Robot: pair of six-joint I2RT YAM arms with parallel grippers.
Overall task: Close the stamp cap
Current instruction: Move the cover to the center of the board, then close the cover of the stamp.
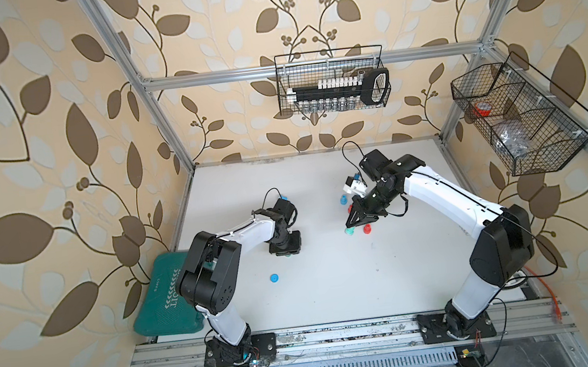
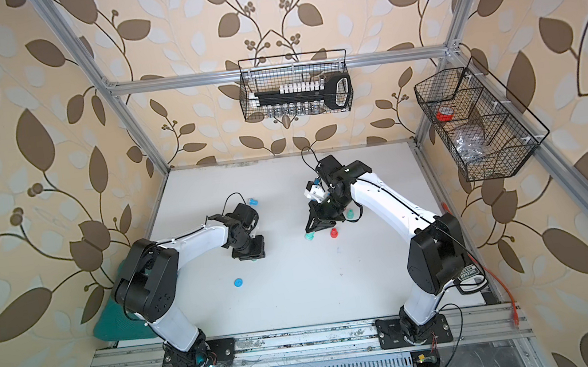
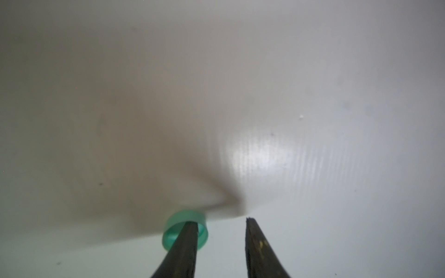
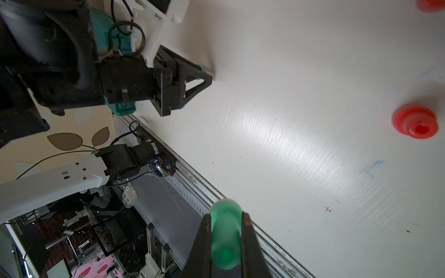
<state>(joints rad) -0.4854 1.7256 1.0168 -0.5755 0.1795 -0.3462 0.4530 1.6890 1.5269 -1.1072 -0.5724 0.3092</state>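
**Stamp pinched, cap not yet gripped**

The right gripper (image 4: pixel 226 215) is pressed onto a green plastic stamp body (image 4: pixel 225 238), one finger on each side. This probably leaves an end free to take its cap. In both top views the stamp sits just beside the red cone-shaped plastic stamp (image 1: pixel 366 229), on the side facing the left arm. It is clear of the white table (image 1: pixel 335 282).

The short translucent green ring cap (image 3: pixel 186 215) is well apart from the red stamp, farther toward the left arm. It lies on the table under the left gripper (image 3: pixel 219 221). The jaws there stand spread with nothing between them. One finger (image 3: pixel 183 248) overlaps the cap's open mouth, and whether it reaches inside or only passes in front is unclear.

The gripper looks offset and would likely need re-centring before it closes, or the cap could be nudged away.
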